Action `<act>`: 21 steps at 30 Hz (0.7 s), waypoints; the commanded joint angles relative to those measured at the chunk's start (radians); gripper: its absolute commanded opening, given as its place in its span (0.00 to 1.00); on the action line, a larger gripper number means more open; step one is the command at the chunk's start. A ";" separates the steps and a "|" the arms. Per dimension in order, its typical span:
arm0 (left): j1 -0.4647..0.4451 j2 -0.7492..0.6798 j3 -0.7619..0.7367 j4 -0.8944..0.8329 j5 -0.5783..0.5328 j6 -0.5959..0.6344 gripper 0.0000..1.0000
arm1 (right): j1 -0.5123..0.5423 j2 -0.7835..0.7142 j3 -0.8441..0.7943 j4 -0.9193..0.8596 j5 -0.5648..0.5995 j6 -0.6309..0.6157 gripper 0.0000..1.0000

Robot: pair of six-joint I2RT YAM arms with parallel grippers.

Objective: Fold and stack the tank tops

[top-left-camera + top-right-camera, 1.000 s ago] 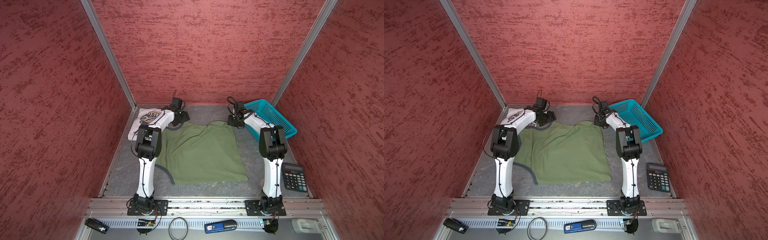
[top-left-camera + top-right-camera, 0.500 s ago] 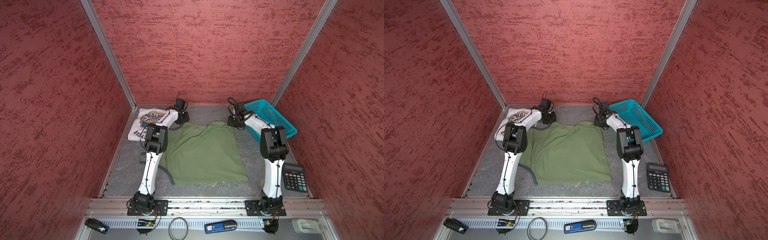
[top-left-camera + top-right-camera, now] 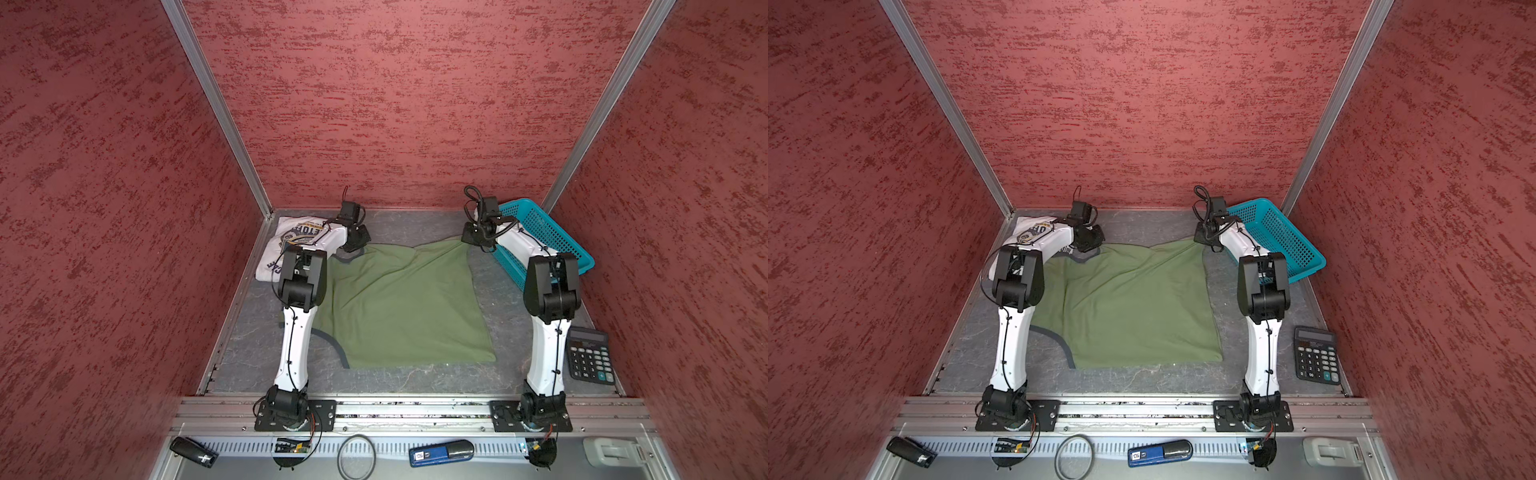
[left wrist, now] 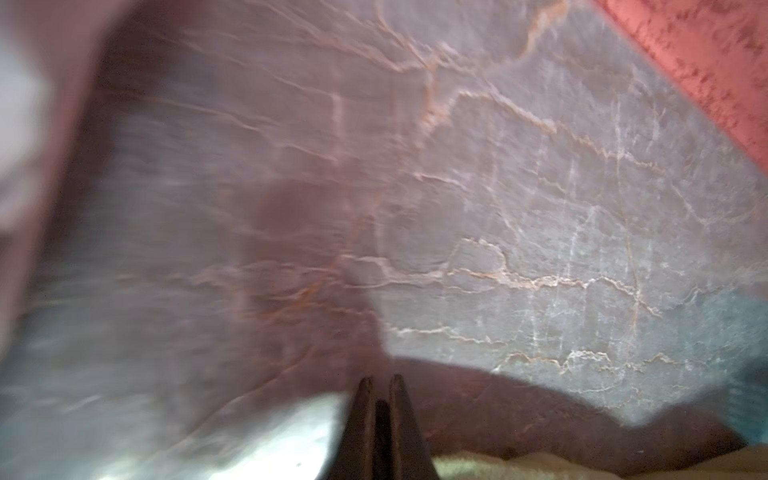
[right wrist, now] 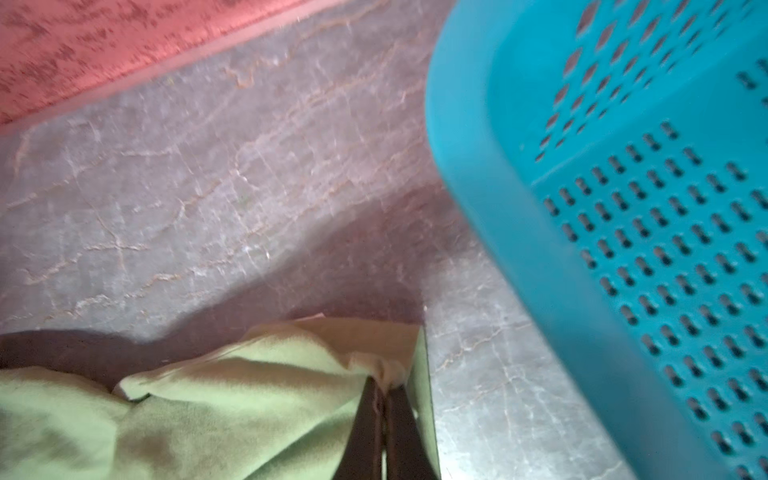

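Our right gripper [image 5: 383, 390] pinches olive tank top [image 3: 407, 307] far-right corner; left gripper [image 4: 381, 386] closed at far-left corner, hold unclear; hem rightward.

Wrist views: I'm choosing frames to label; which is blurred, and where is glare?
Left wrist view: smeared by motion on one side, table veins crisper opposite, a glare patch and shadow by the left gripper. Right wrist view: slightly soft, yet the olive tank top pinched in the right gripper and the teal basket read clearly. Both top views: sharp, evenly lit.
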 commanded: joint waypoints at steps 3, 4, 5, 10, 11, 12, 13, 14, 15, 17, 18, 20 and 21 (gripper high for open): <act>0.023 -0.081 -0.023 0.116 0.020 -0.032 0.00 | -0.004 0.011 0.062 -0.010 0.000 -0.017 0.00; 0.024 -0.081 -0.019 0.121 0.027 -0.030 0.00 | -0.004 0.014 0.070 -0.011 0.001 -0.019 0.00; 0.024 -0.081 -0.018 0.127 0.030 -0.029 0.00 | -0.004 0.016 0.076 -0.011 0.001 -0.021 0.00; 0.031 -0.101 -0.037 0.161 0.034 -0.035 0.00 | -0.007 0.027 0.095 -0.015 0.031 -0.026 0.00; 0.032 -0.108 -0.042 0.167 0.031 -0.037 0.00 | -0.008 0.029 0.096 -0.017 0.041 -0.026 0.00; 0.033 -0.114 -0.046 0.169 0.028 -0.038 0.00 | -0.010 0.029 0.093 -0.016 0.045 -0.027 0.00; 0.033 -0.116 -0.045 0.172 0.029 -0.036 0.00 | -0.013 0.030 0.090 -0.014 0.046 -0.028 0.00; 0.033 -0.115 -0.038 0.170 0.034 -0.033 0.00 | -0.016 0.029 0.086 -0.013 0.047 -0.027 0.00; 0.033 -0.108 -0.027 0.163 0.042 -0.028 0.00 | -0.017 0.027 0.082 -0.011 0.049 -0.026 0.00; 0.030 -0.091 0.001 0.139 0.062 -0.012 0.00 | -0.021 0.018 0.070 -0.003 0.049 -0.026 0.00; 0.027 -0.090 0.003 0.133 0.066 -0.005 0.00 | -0.021 0.013 0.066 -0.001 0.048 -0.026 0.00; 0.022 -0.105 -0.015 0.135 0.069 0.014 0.00 | -0.021 -0.009 0.043 0.010 0.039 -0.029 0.00; 0.020 -0.116 -0.026 0.139 0.070 0.021 0.00 | -0.021 -0.021 0.027 0.018 0.033 -0.031 0.00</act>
